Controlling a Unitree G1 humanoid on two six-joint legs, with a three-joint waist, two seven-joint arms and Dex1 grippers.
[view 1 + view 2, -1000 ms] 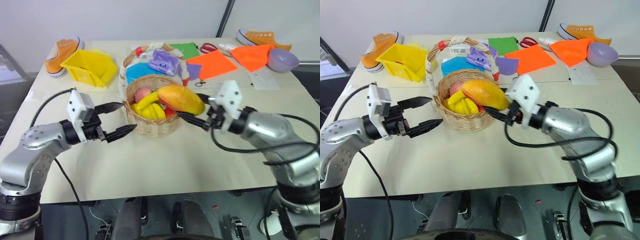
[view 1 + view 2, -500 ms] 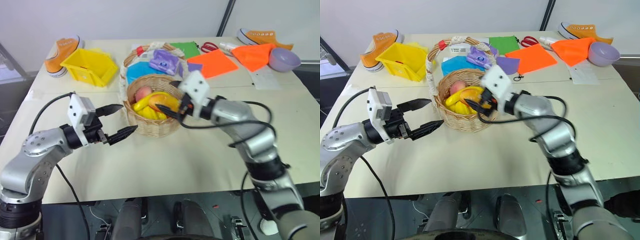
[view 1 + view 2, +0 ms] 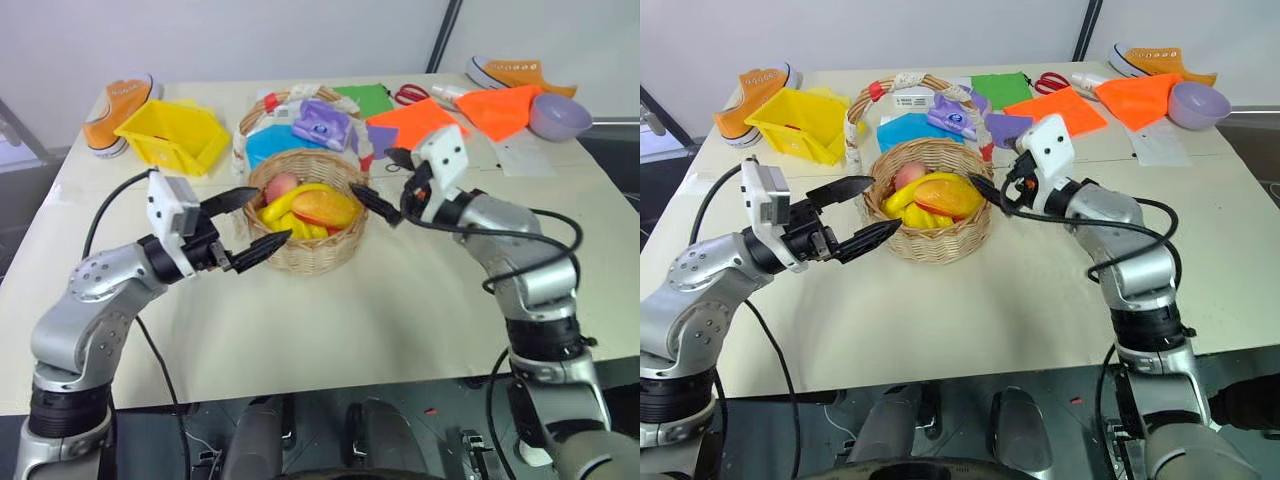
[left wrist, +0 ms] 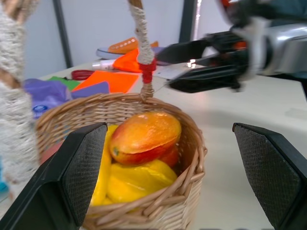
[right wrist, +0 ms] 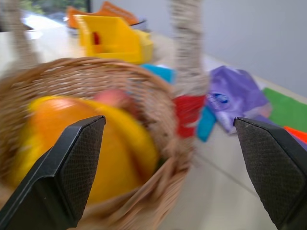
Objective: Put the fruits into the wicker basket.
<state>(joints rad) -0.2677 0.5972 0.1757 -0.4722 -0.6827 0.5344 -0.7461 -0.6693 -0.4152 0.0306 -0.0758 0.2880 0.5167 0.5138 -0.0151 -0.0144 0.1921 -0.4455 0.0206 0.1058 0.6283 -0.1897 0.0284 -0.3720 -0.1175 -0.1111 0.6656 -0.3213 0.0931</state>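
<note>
The wicker basket point(image 3: 306, 250) stands mid-table, its banded handle point(image 3: 905, 80) arching over it. Inside lie the orange-red mango point(image 3: 323, 208) on top and the yellow banana point(image 3: 285, 203) under it, beside a peach-coloured toy fruit point(image 3: 282, 187). The left wrist view shows the mango point(image 4: 146, 136) resting on the banana point(image 4: 129, 182). My left gripper point(image 3: 272, 214) is open, its fingertips at the basket's left rim, holding nothing. Just off the basket's right rim, my right gripper point(image 3: 372, 172) is open and empty, clear of the mango.
Behind the basket lie a yellow plastic bin point(image 3: 175, 135), a purple pouch point(image 3: 322, 125), a blue item point(image 3: 272, 148), and green point(image 3: 365, 98) and orange cloths point(image 3: 430, 125). Orange shoes point(image 3: 120, 110) point(image 3: 520, 72) and a purple bowl point(image 3: 560, 115) sit at the far corners.
My right gripper carried the mango over the basket, let it go inside and drew back to the basket's right, now open. The left gripper edged slightly toward the basket.
</note>
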